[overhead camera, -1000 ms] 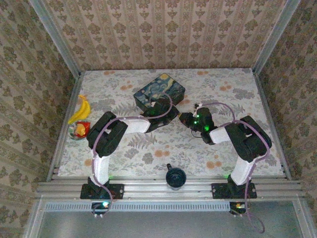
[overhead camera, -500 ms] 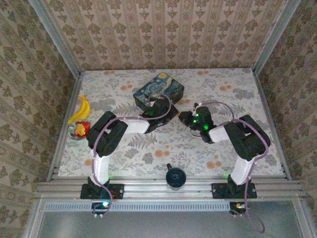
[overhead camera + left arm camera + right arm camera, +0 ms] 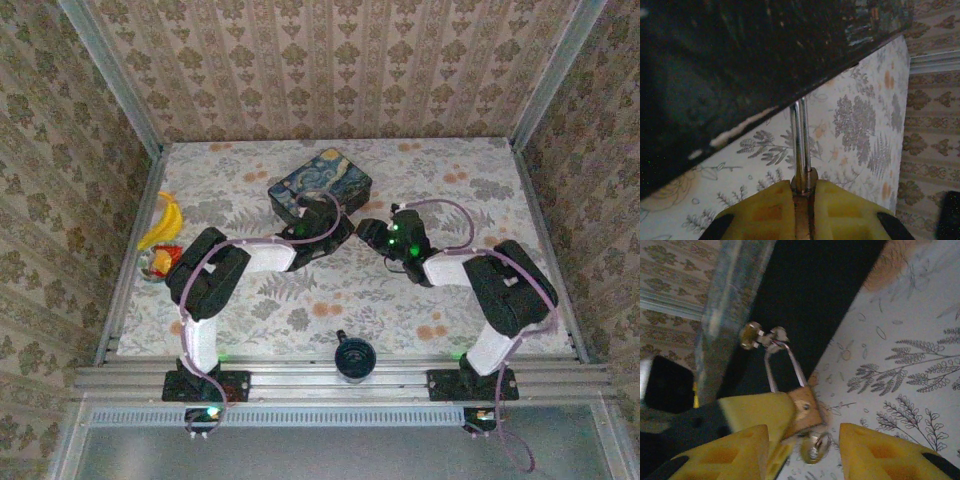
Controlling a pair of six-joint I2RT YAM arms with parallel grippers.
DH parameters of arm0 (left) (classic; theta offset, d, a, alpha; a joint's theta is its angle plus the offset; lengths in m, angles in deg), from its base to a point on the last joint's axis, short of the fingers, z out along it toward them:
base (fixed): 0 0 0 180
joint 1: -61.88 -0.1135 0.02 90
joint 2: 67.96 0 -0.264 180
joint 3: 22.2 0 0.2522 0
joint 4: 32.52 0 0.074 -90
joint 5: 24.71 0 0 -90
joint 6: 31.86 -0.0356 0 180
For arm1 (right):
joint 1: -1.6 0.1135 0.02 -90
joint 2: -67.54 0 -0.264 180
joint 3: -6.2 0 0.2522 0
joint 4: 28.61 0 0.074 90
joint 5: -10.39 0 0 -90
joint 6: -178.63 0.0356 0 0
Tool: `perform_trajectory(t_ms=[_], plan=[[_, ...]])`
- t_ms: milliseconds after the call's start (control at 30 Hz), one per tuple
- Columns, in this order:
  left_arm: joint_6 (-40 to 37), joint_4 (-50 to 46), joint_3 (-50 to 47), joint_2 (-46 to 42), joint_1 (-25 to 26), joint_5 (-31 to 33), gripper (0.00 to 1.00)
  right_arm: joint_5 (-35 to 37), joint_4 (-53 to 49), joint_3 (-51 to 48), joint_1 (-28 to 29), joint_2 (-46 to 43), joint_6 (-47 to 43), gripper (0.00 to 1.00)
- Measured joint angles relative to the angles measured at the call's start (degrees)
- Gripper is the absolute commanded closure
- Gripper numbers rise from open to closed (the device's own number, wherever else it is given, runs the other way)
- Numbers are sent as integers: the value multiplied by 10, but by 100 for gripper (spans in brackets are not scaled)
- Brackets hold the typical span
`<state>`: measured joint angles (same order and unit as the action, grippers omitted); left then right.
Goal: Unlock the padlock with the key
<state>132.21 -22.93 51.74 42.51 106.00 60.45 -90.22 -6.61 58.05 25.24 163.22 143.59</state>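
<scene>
Left gripper (image 3: 802, 195) clamps padlock (image 3: 802, 412), lower centre. Right gripper (image 3: 804, 440) spread astride key (image 3: 814, 447), bottom centre: close squarely on it, then twist.

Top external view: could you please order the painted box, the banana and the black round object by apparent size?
1. Painted box, clearly largest.
2. Banana and black round object: roughly alike, the banana longer but thinner, so unranked.
</scene>
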Motion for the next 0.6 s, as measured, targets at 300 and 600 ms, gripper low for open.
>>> perform_trajectory(t_ms=[300, 600], plan=[[-4, -88, 6, -28, -15, -68, 100, 46, -130, -12, 19, -140, -103, 76], [-8, -182, 27, -46, -23, -109, 100, 120, -300, -5, 98, -195, -251, 78]])
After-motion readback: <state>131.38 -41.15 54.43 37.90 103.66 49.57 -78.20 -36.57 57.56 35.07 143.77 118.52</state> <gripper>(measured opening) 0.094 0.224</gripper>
